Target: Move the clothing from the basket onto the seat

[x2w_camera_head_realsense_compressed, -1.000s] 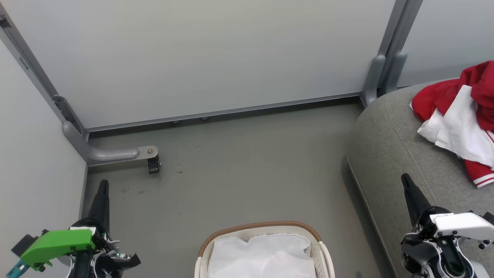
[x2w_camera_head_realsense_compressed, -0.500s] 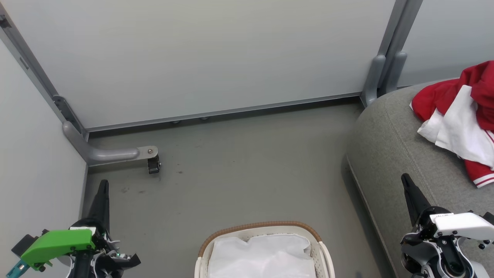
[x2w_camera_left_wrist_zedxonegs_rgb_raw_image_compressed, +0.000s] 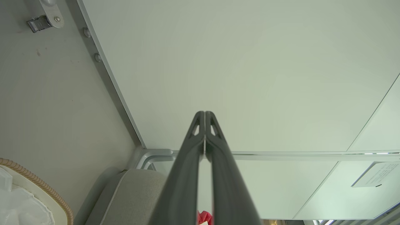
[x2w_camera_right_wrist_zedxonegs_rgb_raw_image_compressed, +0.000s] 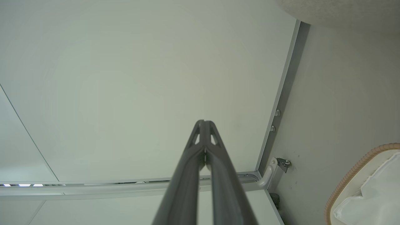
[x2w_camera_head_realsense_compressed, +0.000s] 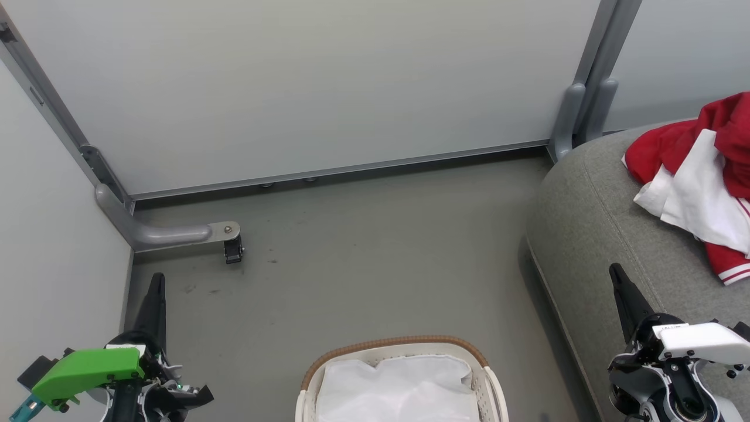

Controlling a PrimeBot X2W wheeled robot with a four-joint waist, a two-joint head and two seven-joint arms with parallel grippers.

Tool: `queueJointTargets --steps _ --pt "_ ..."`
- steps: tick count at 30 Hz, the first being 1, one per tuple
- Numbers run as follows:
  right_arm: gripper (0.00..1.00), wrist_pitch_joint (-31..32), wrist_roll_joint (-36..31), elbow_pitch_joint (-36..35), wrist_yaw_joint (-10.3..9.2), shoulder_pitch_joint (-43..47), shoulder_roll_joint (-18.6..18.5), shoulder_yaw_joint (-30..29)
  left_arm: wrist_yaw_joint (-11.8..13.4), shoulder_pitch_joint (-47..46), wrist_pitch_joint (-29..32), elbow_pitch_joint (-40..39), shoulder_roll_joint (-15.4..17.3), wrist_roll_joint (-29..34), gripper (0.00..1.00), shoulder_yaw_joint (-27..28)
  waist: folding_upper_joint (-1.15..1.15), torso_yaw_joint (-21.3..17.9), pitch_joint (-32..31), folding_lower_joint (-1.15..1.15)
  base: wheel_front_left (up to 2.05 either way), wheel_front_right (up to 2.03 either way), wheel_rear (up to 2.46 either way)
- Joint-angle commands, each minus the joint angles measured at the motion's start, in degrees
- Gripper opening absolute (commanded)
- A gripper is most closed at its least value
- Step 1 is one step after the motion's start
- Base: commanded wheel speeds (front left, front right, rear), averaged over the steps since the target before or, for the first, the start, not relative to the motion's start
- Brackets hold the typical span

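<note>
The clothing (x2w_camera_head_realsense_compressed: 697, 176), red garments with a white one on top, lies in a heap on the grey seat (x2w_camera_head_realsense_compressed: 592, 223) at the right. The basket (x2w_camera_head_realsense_compressed: 398, 347) stands on the floor at the bottom centre, with its white cloth lining showing inside. My left gripper (x2w_camera_head_realsense_compressed: 157, 280) is at the lower left, shut and holding nothing, well left of the basket. My right gripper (x2w_camera_head_realsense_compressed: 615, 271) is at the lower right over the seat's front edge, shut and holding nothing. In the left wrist view the left gripper (x2w_camera_left_wrist_zedxonegs_rgb_raw_image_compressed: 204, 113) has its tips together, and so has the right gripper (x2w_camera_right_wrist_zedxonegs_rgb_raw_image_compressed: 203, 122) in the right wrist view.
Pale partition walls (x2w_camera_head_realsense_compressed: 304, 82) close off the back and left. A grey foot with a small black caster (x2w_camera_head_realsense_compressed: 233, 252) juts onto the floor at the left. A grey post (x2w_camera_head_realsense_compressed: 577, 111) stands by the seat's far corner. Bare grey floor (x2w_camera_head_realsense_compressed: 375, 252) lies between walls, basket and seat.
</note>
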Motion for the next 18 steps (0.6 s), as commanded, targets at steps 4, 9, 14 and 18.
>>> queueJointTargets --steps 4,9,14,18 --pt "0.0 0.16 0.19 -0.2 0.0 -0.45 -0.32 -0.09 -0.3 -0.61 0.15 -0.09 0.21 -0.19 0.0 0.12 0.0 0.0 0.0 0.0 0.0 0.0 0.0" --pt "0.0 0.17 0.19 -0.2 0.0 -0.45 -0.32 -0.09 -0.3 -0.61 0.15 -0.1 0.21 -0.19 0.0 0.12 0.0 0.0 0.0 0.0 0.0 0.0 0.0" --pt "0.0 0.17 0.19 -0.2 0.0 -0.44 -0.32 -0.09 -0.3 -0.61 0.15 -0.1 0.21 -0.19 0.0 0.12 0.0 0.0 0.0 0.0 0.0 0.0 0.0" --pt "0.0 0.17 0.19 -0.2 0.0 -0.44 -0.32 -0.09 -0.3 -0.61 0.14 -0.1 0.21 -0.19 0.0 0.12 0.0 0.0 0.0 0.0 0.0 0.0 0.0"
